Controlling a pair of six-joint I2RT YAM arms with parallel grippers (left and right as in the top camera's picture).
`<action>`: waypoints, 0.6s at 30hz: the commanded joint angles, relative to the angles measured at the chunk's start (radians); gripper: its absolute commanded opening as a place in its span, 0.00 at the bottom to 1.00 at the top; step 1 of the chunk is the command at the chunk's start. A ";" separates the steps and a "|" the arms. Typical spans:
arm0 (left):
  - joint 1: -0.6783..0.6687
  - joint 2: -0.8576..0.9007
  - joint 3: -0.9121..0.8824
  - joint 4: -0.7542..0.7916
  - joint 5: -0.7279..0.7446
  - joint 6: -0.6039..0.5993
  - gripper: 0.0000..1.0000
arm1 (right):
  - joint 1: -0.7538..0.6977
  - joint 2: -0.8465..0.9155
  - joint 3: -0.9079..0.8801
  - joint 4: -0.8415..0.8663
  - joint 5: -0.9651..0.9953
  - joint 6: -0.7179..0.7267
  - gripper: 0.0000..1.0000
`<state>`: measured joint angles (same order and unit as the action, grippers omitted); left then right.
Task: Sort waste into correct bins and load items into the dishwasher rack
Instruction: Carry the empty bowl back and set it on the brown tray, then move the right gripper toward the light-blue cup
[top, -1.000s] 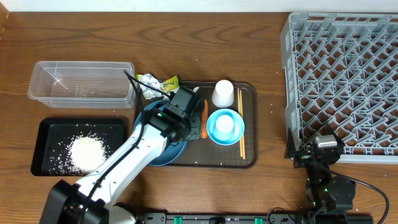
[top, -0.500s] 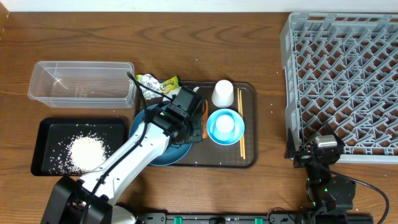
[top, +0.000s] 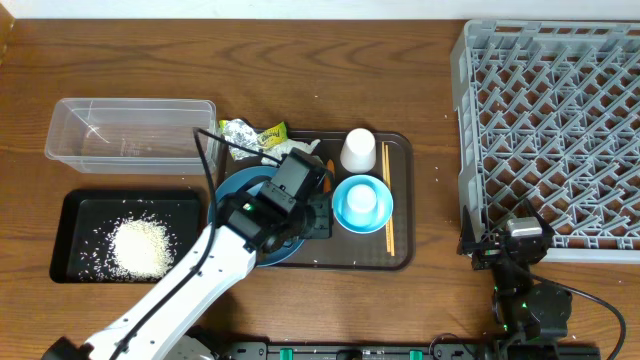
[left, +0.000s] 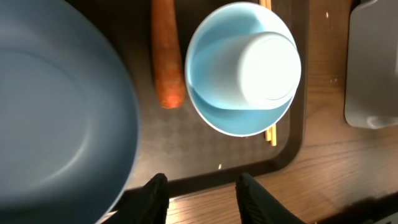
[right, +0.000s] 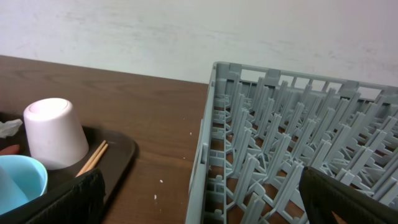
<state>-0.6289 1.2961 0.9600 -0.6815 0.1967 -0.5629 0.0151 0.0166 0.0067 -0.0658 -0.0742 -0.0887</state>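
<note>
Left end effector (left: 202, 182) was seen newly parted and empty, lower centre; dark-blue bowl (left: 56, 106), frame left, was released onto serving tray (left: 177, 146); racking judged next.

Orange carrot (left: 168, 56) between dark-blue bowl (left: 56, 112) and light-blue bowl (left: 208, 74).

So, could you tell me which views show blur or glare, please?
Left wrist: the blue bowl is soft, close to the lens; the white thing in the small bowl is washed out. Right wrist: the fingers are dark blurs, the rack sharp. Overhead: evenly lit and sharp.
</note>
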 joint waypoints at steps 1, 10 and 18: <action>0.037 -0.060 0.013 -0.037 -0.137 0.047 0.43 | -0.008 -0.008 -0.001 -0.005 0.003 -0.013 0.99; 0.259 -0.219 0.013 -0.217 -0.306 0.015 0.76 | -0.008 -0.008 -0.001 -0.004 0.003 -0.013 0.99; 0.277 -0.251 0.013 -0.312 -0.306 0.015 0.97 | -0.008 -0.008 -0.001 -0.004 0.003 -0.013 0.99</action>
<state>-0.3561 1.0462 0.9600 -0.9844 -0.0856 -0.5495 0.0151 0.0166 0.0067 -0.0658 -0.0742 -0.0887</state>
